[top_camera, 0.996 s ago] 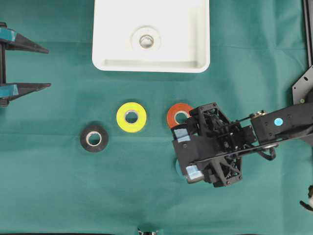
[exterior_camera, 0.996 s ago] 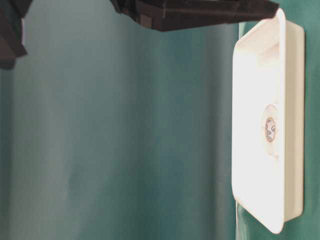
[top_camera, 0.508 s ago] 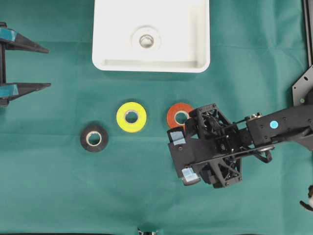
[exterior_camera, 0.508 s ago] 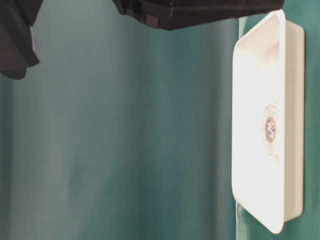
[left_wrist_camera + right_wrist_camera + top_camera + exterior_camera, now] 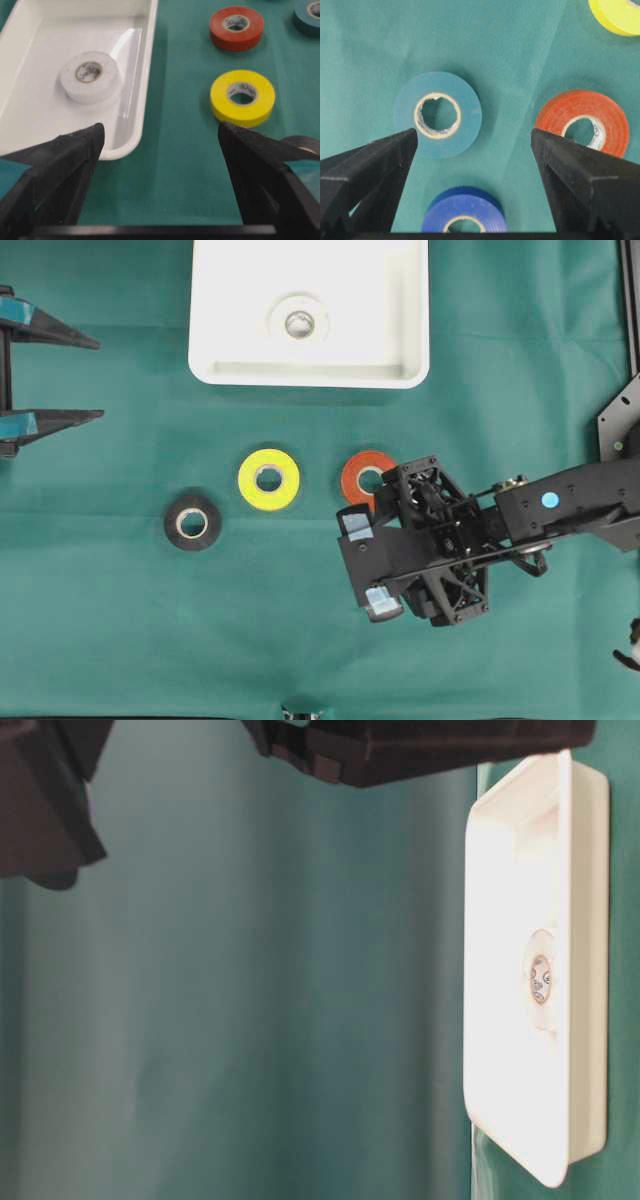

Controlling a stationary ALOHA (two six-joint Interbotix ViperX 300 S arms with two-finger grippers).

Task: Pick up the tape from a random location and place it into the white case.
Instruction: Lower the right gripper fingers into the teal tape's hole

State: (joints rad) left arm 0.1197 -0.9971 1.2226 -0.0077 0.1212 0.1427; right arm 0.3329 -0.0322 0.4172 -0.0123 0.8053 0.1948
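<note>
One white tape roll (image 5: 90,76) already lies in the shallow white plastic case (image 5: 215,370) at the far side – the right gripper (image 5: 470,150), jaws wide and empty, hovers over the teal tape roll (image 5: 438,114), while the left gripper (image 5: 45,375) waits wide open.

Both arms are matte black. The right hand (image 5: 368,562) has an open lattice frame, blue tape on its fingers (image 5: 357,528), and a round blue sticker behind. The left hand (image 5: 88,378) has tapering black fingers with teal tape.
</note>
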